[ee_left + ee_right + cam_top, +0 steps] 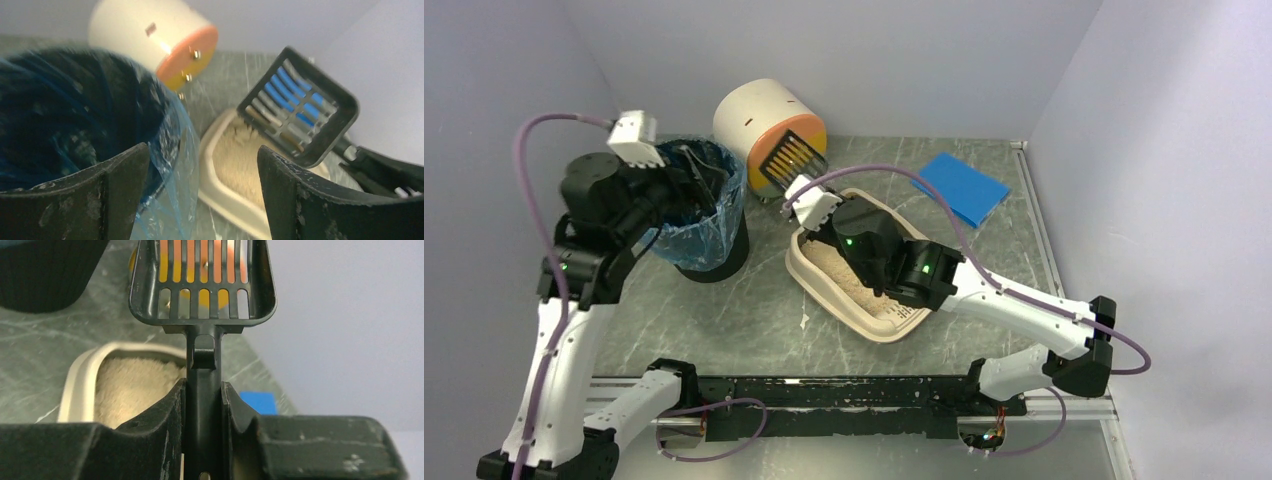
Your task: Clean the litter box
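Note:
The litter box (894, 330) is a beige tray of tan litter at mid table; its rim also shows in the left wrist view (212, 145) and the right wrist view (75, 385). My right gripper (821, 205) (204, 390) is shut on the handle of a black slotted scoop (791, 160) (202, 280) (300, 117). It holds the scoop raised above the box's far end, and no clumps show in the scoop head. My left gripper (692, 170) (202, 150) is open and empty at the rim of the black bin (699, 220) (75, 110).
The bin has a blue plastic liner and stands left of the box. A white cylindrical drawer unit (759, 115) (150, 35) with an orange front lies behind the scoop. A blue pad (961, 187) (257, 401) lies at the back right. Walls close in on three sides.

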Available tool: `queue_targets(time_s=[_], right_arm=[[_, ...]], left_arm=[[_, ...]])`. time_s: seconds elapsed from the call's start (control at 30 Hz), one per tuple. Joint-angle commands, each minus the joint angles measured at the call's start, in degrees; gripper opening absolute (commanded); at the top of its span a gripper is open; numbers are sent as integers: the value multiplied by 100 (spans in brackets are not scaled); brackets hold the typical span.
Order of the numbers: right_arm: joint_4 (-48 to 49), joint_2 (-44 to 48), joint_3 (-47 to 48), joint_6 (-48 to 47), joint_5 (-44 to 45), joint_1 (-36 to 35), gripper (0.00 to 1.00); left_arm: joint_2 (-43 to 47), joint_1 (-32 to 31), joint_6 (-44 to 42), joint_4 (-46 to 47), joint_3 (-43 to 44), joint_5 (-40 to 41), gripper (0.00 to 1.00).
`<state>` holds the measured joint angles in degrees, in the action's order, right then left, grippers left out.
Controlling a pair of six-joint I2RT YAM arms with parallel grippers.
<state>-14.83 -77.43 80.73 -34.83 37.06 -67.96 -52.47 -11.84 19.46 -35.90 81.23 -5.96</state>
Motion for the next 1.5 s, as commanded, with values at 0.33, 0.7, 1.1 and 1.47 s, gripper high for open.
queue_targets(time_s=[0.33,0.7,1.1,1.47], right_arm=[[-4312,68,660,5465,-516,408,0],[-4487,-13,-342,5539,-3128,2590,0],[-3896,-397,-1020,5738,-2367,2850,0],[-3093,-1001,-1367,5325,-2708,3387,0]], left_arm=[[-401,-55,-239,371,-938,-1398,70],[-1897,-859,-516,-163,417,-711,63],[-3110,-1543,-286,-18,1269,-372,65],[-3307,-1611,-327,124,1163,-364,67]])
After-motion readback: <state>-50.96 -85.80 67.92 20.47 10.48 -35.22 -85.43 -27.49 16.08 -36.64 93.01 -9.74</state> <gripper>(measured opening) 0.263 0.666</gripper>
